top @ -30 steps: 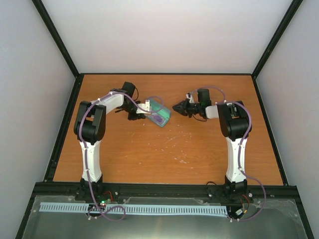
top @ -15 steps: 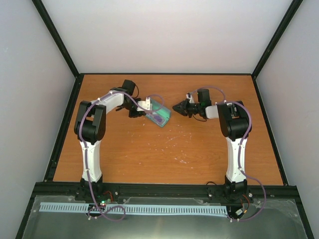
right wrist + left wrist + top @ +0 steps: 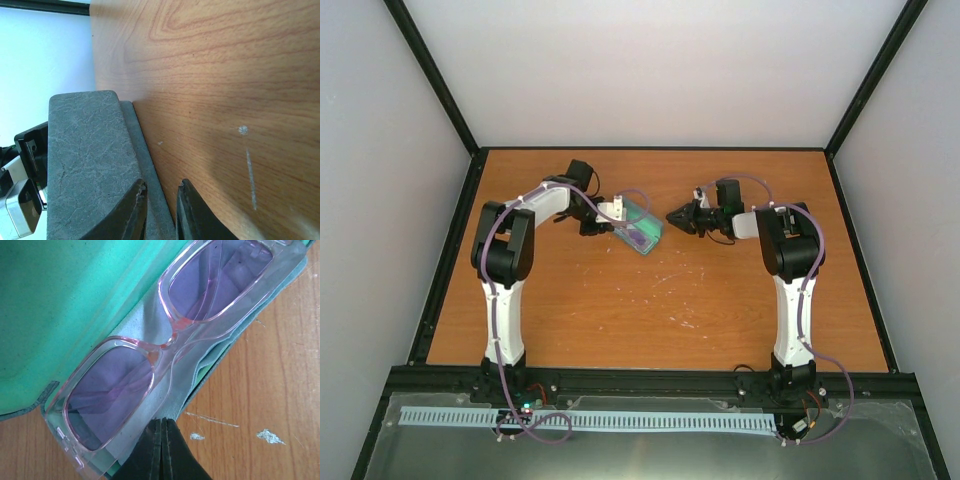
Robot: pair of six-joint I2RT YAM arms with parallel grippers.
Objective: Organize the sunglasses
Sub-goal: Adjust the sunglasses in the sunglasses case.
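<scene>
At the far middle of the surface, between my two arms, the case lies open with its teal lining showing. In the left wrist view the sunglasses are inside it. Their pink translucent frame and violet lenses face the camera and rest on the pale cloth, which is in the case too.

I judge the packing part done, since glasses and cloth are both in. What I read as left is bringing the lid over them and leaving the shut case tidy on the surface; the case is not yet closed.

The left jaws are pressed together with nothing I can see between them. Their tip sits just at the lower edge of the cloth and case. The right jaws are narrow. From the right wrist camera the thin rim of the case's grey outer shell shows between them, but they are still short of the case and hold nothing.
</scene>
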